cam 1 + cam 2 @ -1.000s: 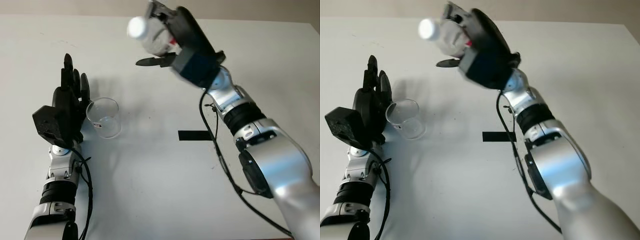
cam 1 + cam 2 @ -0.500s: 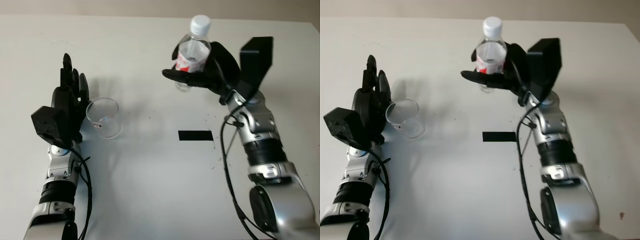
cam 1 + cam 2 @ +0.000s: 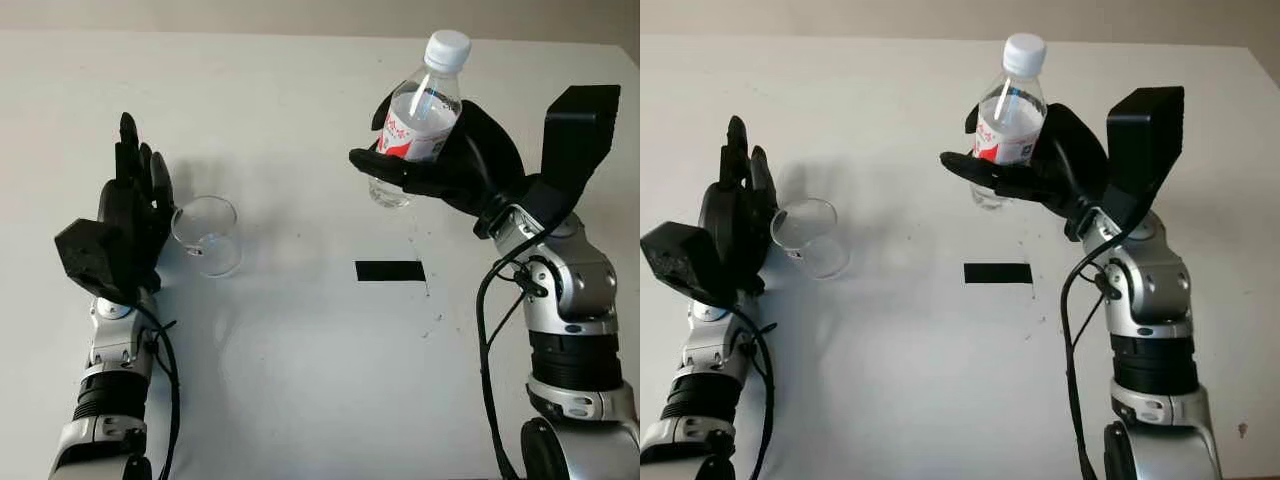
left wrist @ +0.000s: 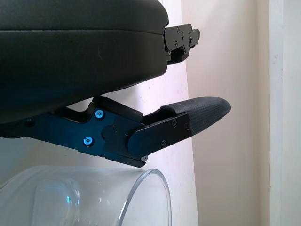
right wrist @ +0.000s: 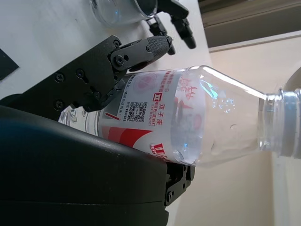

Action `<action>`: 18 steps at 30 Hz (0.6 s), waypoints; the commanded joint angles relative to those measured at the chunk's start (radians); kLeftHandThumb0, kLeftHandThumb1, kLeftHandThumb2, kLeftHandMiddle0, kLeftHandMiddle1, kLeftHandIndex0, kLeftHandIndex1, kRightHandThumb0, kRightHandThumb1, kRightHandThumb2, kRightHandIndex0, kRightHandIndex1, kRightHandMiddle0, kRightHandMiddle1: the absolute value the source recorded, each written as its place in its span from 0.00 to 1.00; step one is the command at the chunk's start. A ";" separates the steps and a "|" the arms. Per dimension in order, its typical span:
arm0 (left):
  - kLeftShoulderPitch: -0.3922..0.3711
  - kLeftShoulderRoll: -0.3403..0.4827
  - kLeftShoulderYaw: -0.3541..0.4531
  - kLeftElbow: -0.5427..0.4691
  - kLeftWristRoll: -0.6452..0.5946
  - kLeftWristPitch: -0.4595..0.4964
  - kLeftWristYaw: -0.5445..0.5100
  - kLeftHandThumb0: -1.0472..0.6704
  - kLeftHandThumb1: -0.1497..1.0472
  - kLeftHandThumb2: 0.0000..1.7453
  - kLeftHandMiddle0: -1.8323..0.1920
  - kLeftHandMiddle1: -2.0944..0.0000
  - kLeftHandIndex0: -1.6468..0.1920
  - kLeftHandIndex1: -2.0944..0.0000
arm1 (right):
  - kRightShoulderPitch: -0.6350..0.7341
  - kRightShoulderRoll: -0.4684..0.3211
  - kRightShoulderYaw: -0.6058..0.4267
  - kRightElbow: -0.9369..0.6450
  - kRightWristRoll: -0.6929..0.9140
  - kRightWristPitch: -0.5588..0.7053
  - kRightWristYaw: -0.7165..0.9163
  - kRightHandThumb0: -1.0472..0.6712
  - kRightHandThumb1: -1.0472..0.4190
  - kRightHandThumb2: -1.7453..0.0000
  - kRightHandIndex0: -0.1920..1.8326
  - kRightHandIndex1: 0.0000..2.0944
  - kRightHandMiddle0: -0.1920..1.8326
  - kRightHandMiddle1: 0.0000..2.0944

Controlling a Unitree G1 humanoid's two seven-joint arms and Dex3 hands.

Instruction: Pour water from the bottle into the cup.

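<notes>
The bottle (image 3: pixel 418 125) is held upright, lifted toward the far right part of the desk (image 3: pixel 300 380), with its white cap (image 3: pixel 447 47) seemingly in place on the neck and a red-and-white label around its middle; a little water appears to sit in its lower part, though how much cannot be judged. The right hand (image 3: pixel 455 165) has its fingers wrapped around the labelled body. The cup (image 3: pixel 208 234), a clear tumbler, stands well apart from the bottle on the left side of the desk, and whether it holds any water cannot be told. The left hand (image 3: pixel 125 225) stands open just beside the cup on its left, near or touching its wall, holding nothing. A black tape strip (image 3: pixel 390 271) lies on the desk to the right of the cup, nearer the bottle. With the bottle upright and away from the cup, no pouring is in hand; any further pouring would need the cap off and the bottle tipped over the cup's rim.
</notes>
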 commanded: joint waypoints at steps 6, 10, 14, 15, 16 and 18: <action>0.021 0.012 0.005 -0.023 -0.007 0.011 -0.011 0.21 1.00 0.44 0.98 0.98 1.00 0.98 | 0.058 -0.002 0.021 -0.039 0.011 0.078 0.002 0.45 0.00 0.78 1.00 1.00 0.67 1.00; 0.021 0.016 0.008 -0.026 -0.007 0.010 -0.009 0.21 1.00 0.43 0.97 0.97 0.99 0.97 | 0.079 0.009 0.021 -0.057 0.017 0.100 -0.007 0.45 0.00 0.79 0.98 1.00 0.71 1.00; 0.023 0.017 0.010 -0.032 -0.008 0.013 -0.009 0.21 1.00 0.42 0.97 0.97 0.99 0.97 | 0.101 0.014 0.016 -0.085 0.025 0.134 -0.020 0.46 0.00 0.79 0.98 1.00 0.73 1.00; 0.025 0.018 0.010 -0.038 -0.007 0.017 -0.007 0.21 1.00 0.42 0.97 0.97 0.99 0.97 | 0.108 0.016 0.011 -0.090 0.031 0.141 -0.020 0.46 0.00 0.78 0.99 1.00 0.74 1.00; 0.027 0.018 0.009 -0.044 -0.007 0.022 -0.007 0.21 1.00 0.42 0.97 0.97 0.99 0.97 | 0.114 0.017 0.006 -0.095 0.037 0.145 -0.020 0.46 0.00 0.78 0.99 1.00 0.74 1.00; 0.029 0.019 0.011 -0.052 -0.009 0.032 -0.006 0.20 1.00 0.42 0.97 0.97 0.99 0.97 | 0.126 0.021 -0.006 -0.103 0.053 0.153 -0.020 0.46 0.00 0.78 1.00 1.00 0.75 1.00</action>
